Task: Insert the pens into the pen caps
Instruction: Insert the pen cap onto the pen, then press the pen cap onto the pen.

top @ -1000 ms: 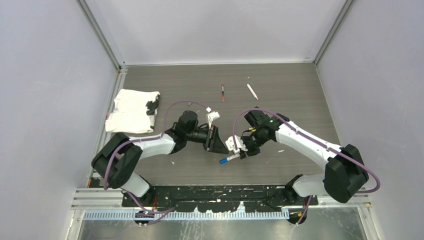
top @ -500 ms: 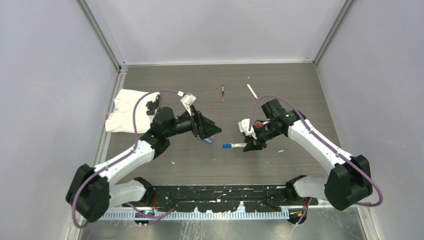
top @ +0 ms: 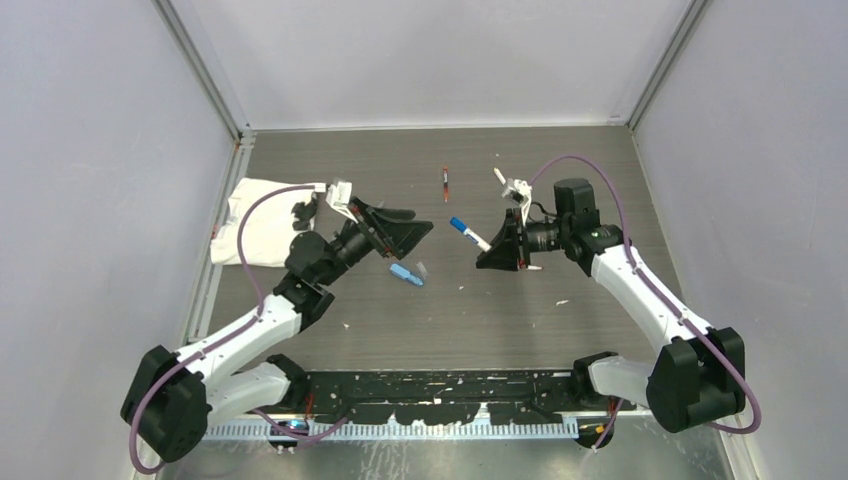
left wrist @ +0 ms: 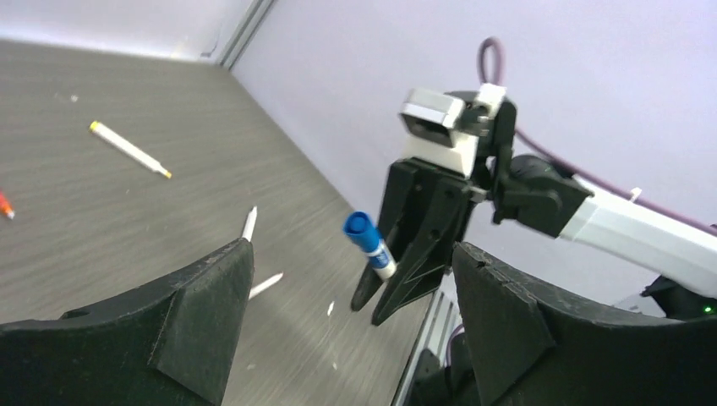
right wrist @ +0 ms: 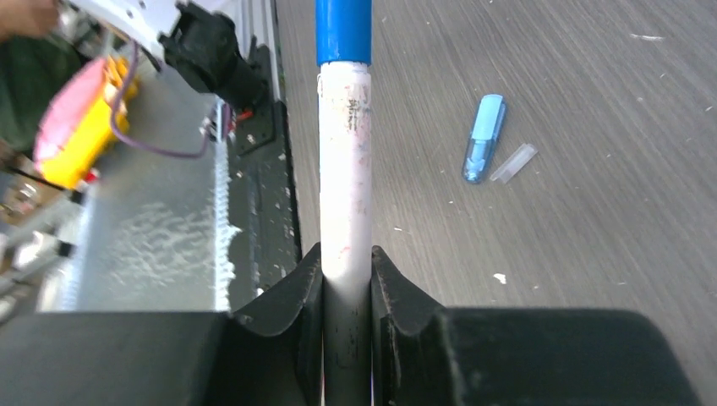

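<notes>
My right gripper is shut on the white barrel of a pen. The pen is held off the table with its blue end pointing at the left gripper. I cannot tell whether that blue end is a cap. My left gripper hangs open and empty, facing the pen from a short distance. A red-ended pen and a yellow-tipped pen lie at the back of the table. Loose pen caps are out of view.
A light-blue oblong piece and a small clear piece lie on the table below the left gripper. A white cloth with a dark item on it lies at the left edge. White scraps dot the table.
The left gripper has opened wide, lifted and moved towards the back, and the light-blue piece now shows on the table. The right arm swung the pen up and towards the back.
</notes>
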Robot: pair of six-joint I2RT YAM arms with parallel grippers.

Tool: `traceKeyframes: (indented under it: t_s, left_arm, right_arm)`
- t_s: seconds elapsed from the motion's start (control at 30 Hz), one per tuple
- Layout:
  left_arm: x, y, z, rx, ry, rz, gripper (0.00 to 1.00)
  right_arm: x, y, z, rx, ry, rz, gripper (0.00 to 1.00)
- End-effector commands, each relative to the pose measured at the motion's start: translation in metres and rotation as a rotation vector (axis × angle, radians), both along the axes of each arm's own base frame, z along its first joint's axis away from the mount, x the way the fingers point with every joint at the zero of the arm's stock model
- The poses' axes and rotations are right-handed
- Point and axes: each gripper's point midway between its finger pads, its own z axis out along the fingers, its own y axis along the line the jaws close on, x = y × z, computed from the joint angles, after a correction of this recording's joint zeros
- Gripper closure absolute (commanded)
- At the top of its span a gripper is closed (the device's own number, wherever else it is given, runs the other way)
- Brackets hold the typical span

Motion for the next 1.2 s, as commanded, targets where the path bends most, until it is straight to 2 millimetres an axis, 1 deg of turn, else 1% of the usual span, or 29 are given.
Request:
traceKeyframes:
  t_s: [0.0,0.1,0.13,0.17,0.23,0.33,0.53,0.83,1.0,1.17]
  left_arm:
    - [0.001,0.003,0.049,-0.141,-0.132,0.098,0.13]
    - [0.007,-0.002,0.049,-0.136,-0.147,0.163,0.12]
    - [0.008,-0.004,0.051,-0.152,-0.152,0.173,0.12]
    - [0.009,-0.007,0.048,-0.154,-0.144,0.169,0.12]
    - [0.018,-0.009,0.049,-0.187,-0.121,0.201,0.13]
    - [0.026,-0.02,0.044,-0.192,-0.09,0.198,0.14]
    - [0.031,-0.039,0.053,-0.236,-0.085,0.163,0.18]
    - [0.044,-0.053,0.052,-0.276,-0.021,0.157,0.31]
    - [0.047,-0.057,0.051,-0.282,-0.003,0.153,0.36]
    - [0.05,-0.061,0.047,-0.281,0.017,0.144,0.44]
  right_arm:
    - [0.016,0.012,0.039,0.147,0.171,-0.105,0.99]
    - [0.019,0.014,0.045,0.172,0.202,-0.119,0.99]
    - [0.02,0.015,0.046,0.178,0.212,-0.124,0.99]
    - [0.02,0.015,0.048,0.183,0.216,-0.126,0.99]
    - [0.02,0.015,0.05,0.188,0.22,-0.129,0.99]
    - [0.02,0.015,0.05,0.192,0.219,-0.129,0.99]
    - [0.02,0.015,0.048,0.192,0.223,-0.127,0.99]
    - [0.02,0.015,0.046,0.192,0.222,-0.119,0.99]
    - [0.019,0.016,0.046,0.192,0.219,-0.116,0.99]
    - [0.02,0.016,0.045,0.19,0.222,-0.117,0.99]
